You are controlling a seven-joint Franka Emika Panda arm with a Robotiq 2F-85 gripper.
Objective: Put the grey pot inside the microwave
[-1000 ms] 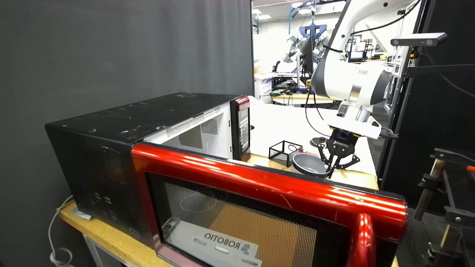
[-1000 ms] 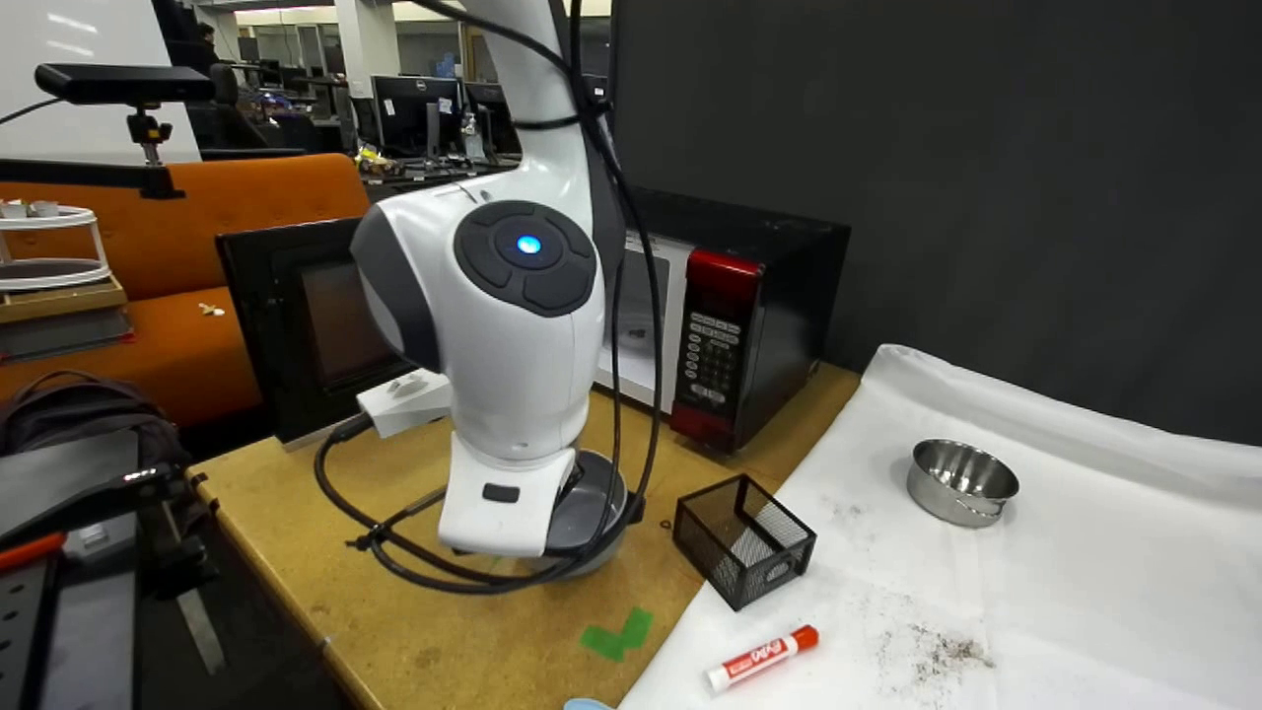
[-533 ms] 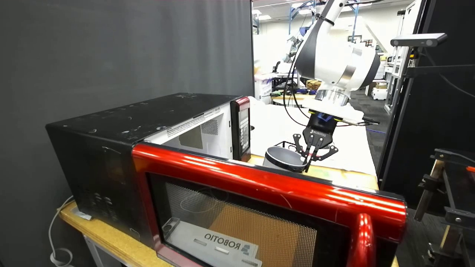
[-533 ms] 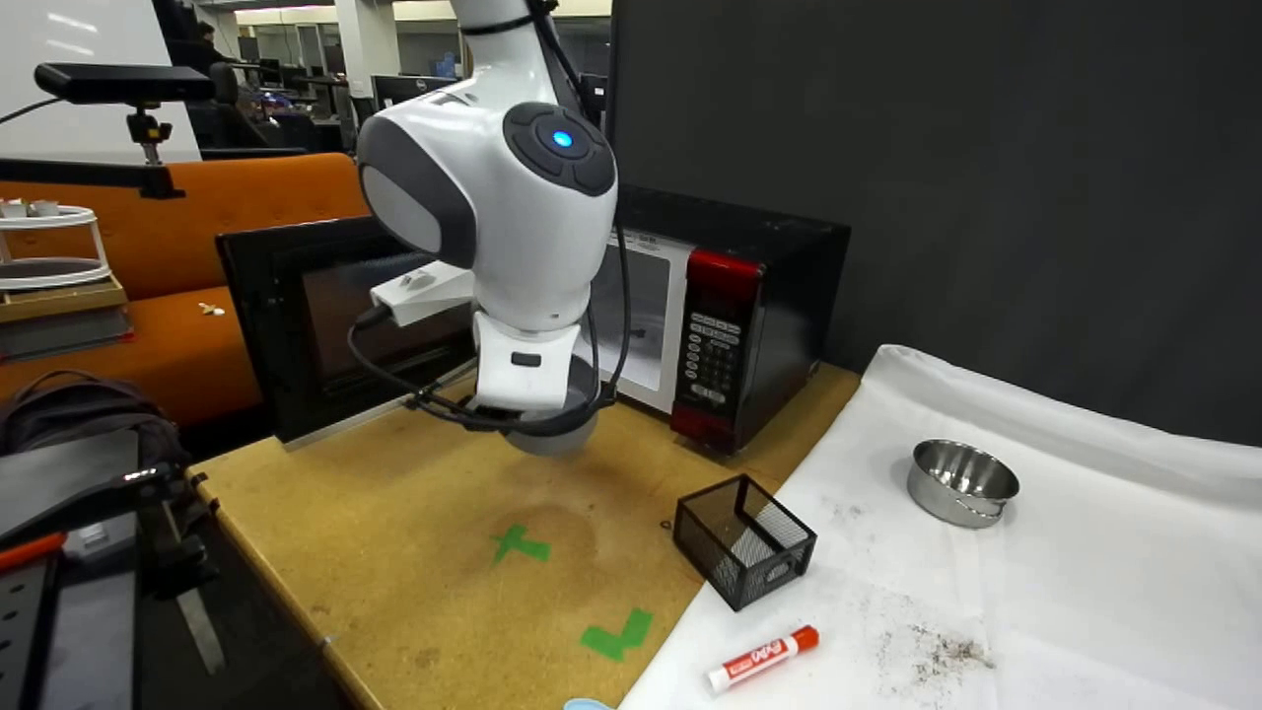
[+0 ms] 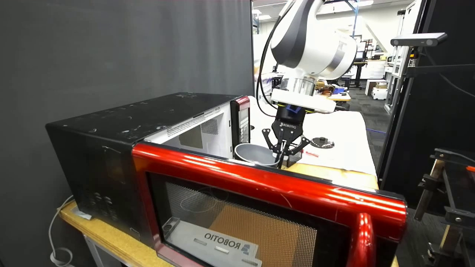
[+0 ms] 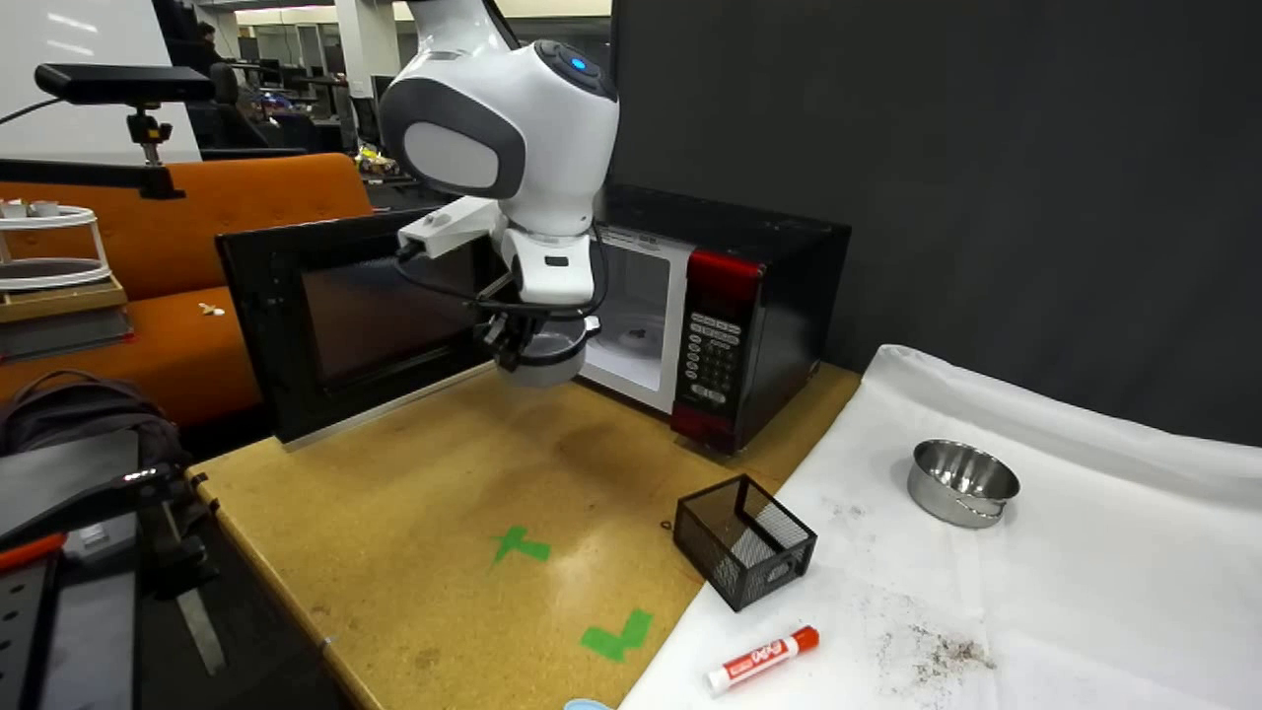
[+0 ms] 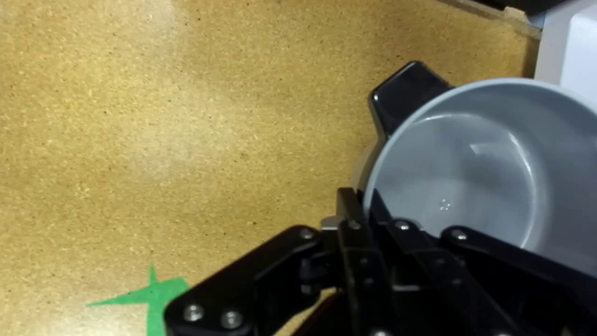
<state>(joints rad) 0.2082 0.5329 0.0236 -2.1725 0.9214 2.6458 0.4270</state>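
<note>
The counter (image 6: 394, 592) spread beneath the hand (image 7: 361, 198), wood directly below it and a white cloth (image 6: 1104, 611) off to its right in an exterior view. The arm (image 6: 567, 158) came down from above, with the hand at its lower end. The microwave (image 5: 96, 167) stood near the hand, to its left in an exterior view, its red-framed door (image 5: 269, 183) wide open; there the door's top edge passed just below the hand and hid the lower part of what it held.

That was the grey pot (image 7: 471, 168), hung above the counter just outside the microwave's opening. The two fingers (image 7: 347, 204) pinched its wall, one inside the rim and one outside. Whether the pot touched the microwave could not be told. A black handle (image 7: 406, 95) stuck out from it, near the fingers.

A black wire basket (image 6: 710, 560) sat lower than the hand and to its right, astride the cloth's edge. A steel bowl (image 6: 942, 503) rested on the cloth, well apart from the hand. Behind the hand and to its right in an exterior view lay a flat black disc (image 5: 322, 144). Below the hand were a red-and-white marker (image 6: 762, 659) on the cloth and two patches of green tape (image 6: 613, 645) on the wood.
</note>
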